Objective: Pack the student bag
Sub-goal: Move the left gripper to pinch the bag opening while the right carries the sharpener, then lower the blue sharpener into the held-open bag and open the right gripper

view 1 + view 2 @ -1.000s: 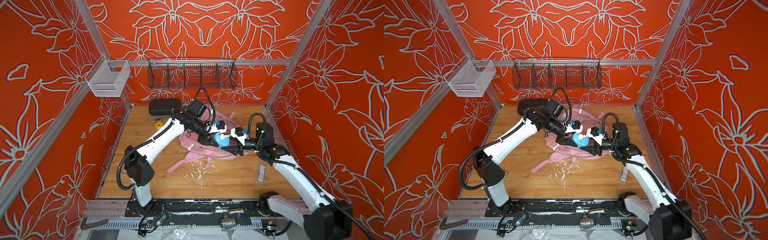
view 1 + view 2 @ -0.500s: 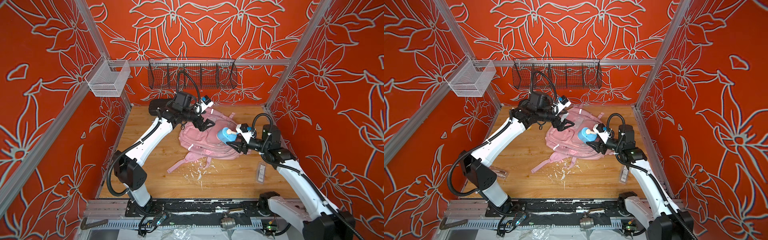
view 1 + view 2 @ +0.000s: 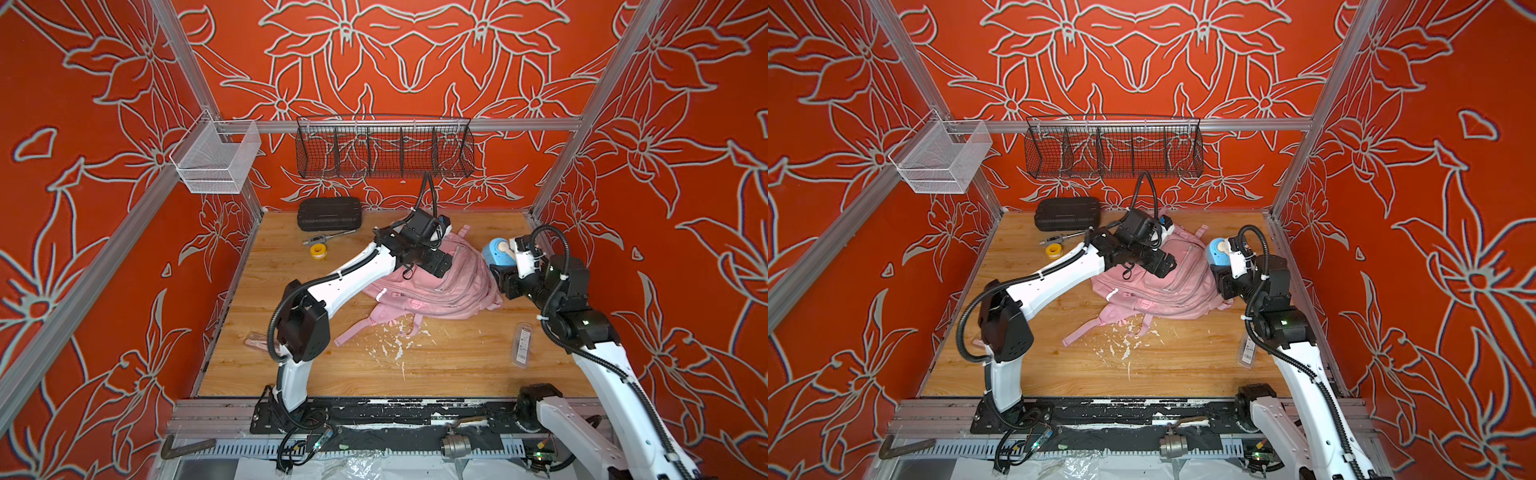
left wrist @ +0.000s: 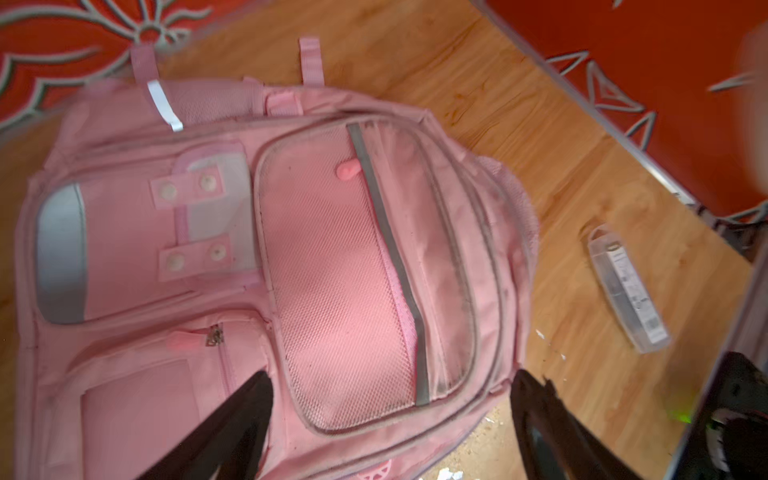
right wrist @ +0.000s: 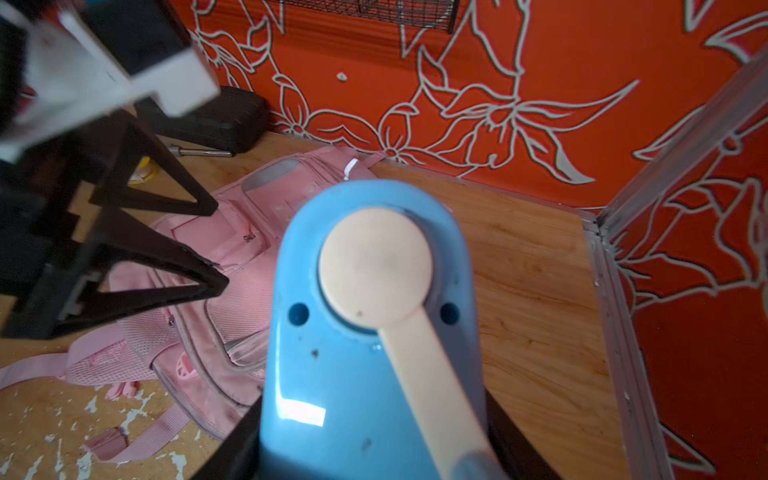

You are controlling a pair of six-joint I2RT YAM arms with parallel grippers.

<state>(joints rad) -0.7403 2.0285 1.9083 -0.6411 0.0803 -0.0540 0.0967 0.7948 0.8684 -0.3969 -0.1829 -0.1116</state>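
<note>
Left gripper (image 4: 390,376) hangs with its jaws spread wide and nothing between them. Directly beneath it the student bag (image 4: 332,270) lies flat on the wooden floor (image 3: 457,357), pockets facing up. Right gripper (image 5: 370,440) is clamped around a blue crank gadget (image 5: 353,395), lifted clear of the floor, with the bag beside and below it, toward the left gripper.

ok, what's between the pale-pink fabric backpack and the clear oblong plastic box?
Only wooden floor with stray white flecks, pink backpack to clear box; left wrist view shows it.
</note>
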